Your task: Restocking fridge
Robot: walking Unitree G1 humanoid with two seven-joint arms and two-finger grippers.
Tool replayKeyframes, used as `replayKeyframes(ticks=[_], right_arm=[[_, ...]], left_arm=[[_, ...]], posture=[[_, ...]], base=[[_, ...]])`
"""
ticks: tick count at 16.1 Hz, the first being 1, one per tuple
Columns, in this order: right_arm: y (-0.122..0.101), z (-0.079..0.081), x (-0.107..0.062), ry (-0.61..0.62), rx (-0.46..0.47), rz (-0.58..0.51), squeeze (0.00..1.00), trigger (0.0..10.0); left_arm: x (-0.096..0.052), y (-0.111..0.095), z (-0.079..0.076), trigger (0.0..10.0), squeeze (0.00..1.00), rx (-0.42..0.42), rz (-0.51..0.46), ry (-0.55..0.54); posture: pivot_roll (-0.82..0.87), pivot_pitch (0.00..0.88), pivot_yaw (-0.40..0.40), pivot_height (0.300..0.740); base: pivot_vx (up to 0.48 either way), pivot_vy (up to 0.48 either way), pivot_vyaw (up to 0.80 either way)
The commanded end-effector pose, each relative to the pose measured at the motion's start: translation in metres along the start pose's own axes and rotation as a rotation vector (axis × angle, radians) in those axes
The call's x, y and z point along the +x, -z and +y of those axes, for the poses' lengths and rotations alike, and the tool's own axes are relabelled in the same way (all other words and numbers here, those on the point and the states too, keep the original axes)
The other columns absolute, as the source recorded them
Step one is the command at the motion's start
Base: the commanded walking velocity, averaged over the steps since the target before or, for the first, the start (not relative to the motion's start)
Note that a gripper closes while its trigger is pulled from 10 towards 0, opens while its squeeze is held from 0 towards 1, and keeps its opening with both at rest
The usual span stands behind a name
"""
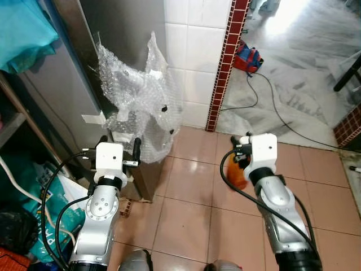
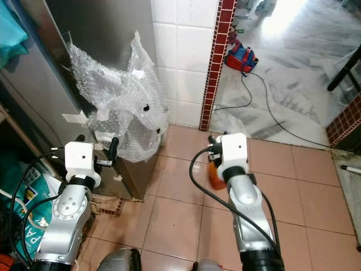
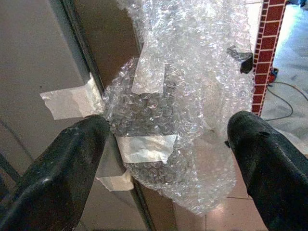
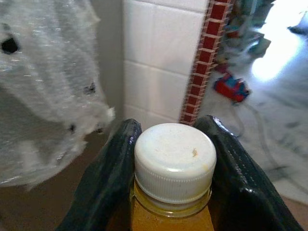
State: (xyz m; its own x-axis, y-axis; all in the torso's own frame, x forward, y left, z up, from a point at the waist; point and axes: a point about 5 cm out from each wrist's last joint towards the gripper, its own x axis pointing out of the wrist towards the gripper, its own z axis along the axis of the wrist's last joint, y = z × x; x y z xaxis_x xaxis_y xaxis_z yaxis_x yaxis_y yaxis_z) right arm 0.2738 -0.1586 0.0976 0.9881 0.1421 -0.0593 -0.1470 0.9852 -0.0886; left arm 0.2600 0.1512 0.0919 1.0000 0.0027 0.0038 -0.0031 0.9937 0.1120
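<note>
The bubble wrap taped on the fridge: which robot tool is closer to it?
Left. The left tool is open right in front of the bubble wrap. The right tool is off to the side over the tiled floor, holding a bottle.

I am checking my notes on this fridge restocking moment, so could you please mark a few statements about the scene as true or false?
1. The right end effector is closed on a bottle with a white cap. True.
2. The left end effector is closed on the bubble wrap. False: its fingers stand open, with the taped wrap in front of them and not pinched.
3. The bubble wrap is held on with strips of tape. True.
4. The bottle holds a clear, colourless liquid. False: what shows under the cap is orange-yellow.
5. The floor under the arms is grey carpet. False: it is pinkish tile.
</note>
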Motion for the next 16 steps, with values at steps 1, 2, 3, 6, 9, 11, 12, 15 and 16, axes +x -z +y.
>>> replayKeyframes(ticks=[1, 2, 3, 6, 9, 11, 12, 15, 16], right_arm=[[-0.01, 0.0, 0.0, -0.001, -0.001, -0.05, 0.0, 10.0], [-0.01, -0.001, 0.0, -0.001, 0.026, -0.059, 0.0, 10.0], [-0.011, 0.0, 0.0, -0.006, 0.029, -0.067, 0.0, 10.0], [-0.011, -0.003, 0.001, 0.02, -0.037, -0.057, 0.0, 10.0], [-0.01, 0.002, 0.0, 0.012, -0.067, -0.064, 0.0, 10.0], [-0.01, 0.005, -0.001, 0.027, -0.11, -0.084, 0.0, 10.0], [-0.008, 0.008, -0.001, -0.004, -0.083, -0.076, 0.0, 10.0], [-0.012, 0.01, -0.002, -0.026, -0.095, -0.11, 0.0, 10.0], [-0.013, 0.009, -0.003, -0.027, -0.091, -0.115, 0.0, 10.0]], left_arm=[[0.001, 0.001, 0.002, 10.0, 0.0, -0.006, 0.007, -0.018], [0.001, 0.001, 0.002, 10.0, 0.0, -0.007, 0.006, -0.021], [0.0, 0.002, 0.003, 10.0, 0.0, -0.012, 0.009, -0.029], [0.002, 0.005, 0.008, 10.0, 0.0, -0.044, 0.033, -0.045], [0.003, 0.003, 0.007, 10.0, 0.0, -0.05, 0.028, -0.044], [0.003, 0.003, 0.006, 10.0, 0.0, -0.052, 0.021, -0.031], [0.003, 0.002, 0.006, 10.0, 0.0, -0.051, 0.016, -0.026], [0.006, 0.001, 0.006, 10.0, 0.0, -0.045, 0.01, -0.029], [0.006, 0.001, 0.006, 10.0, 0.0, -0.044, 0.01, -0.029]], posture=[[-0.02, 0.056, -0.009, 0.74], [-0.02, 0.055, -0.006, 0.74], [-0.02, 0.055, -0.001, 0.74], [-0.03, 0.052, 0.005, 0.74], [-0.03, 0.048, 0.011, 0.74], [-0.03, 0.038, 0.015, 0.74], [-0.03, 0.033, 0.016, 0.74], [-0.03, 0.03, 0.018, 0.74], [-0.03, 0.03, 0.018, 0.74]], base=[[0.0, 0.0, 0.0], [0.0, 0.0, 0.0], [0.0, 0.0, 0.0], [0.0, 0.0, 0.0], [0.0, 0.0, 0.0], [0.0, 0.0, 0.0], [0.0, 0.0, 0.0], [0.0, 0.0, 0.0], [0.0, 0.0, 0.8]])
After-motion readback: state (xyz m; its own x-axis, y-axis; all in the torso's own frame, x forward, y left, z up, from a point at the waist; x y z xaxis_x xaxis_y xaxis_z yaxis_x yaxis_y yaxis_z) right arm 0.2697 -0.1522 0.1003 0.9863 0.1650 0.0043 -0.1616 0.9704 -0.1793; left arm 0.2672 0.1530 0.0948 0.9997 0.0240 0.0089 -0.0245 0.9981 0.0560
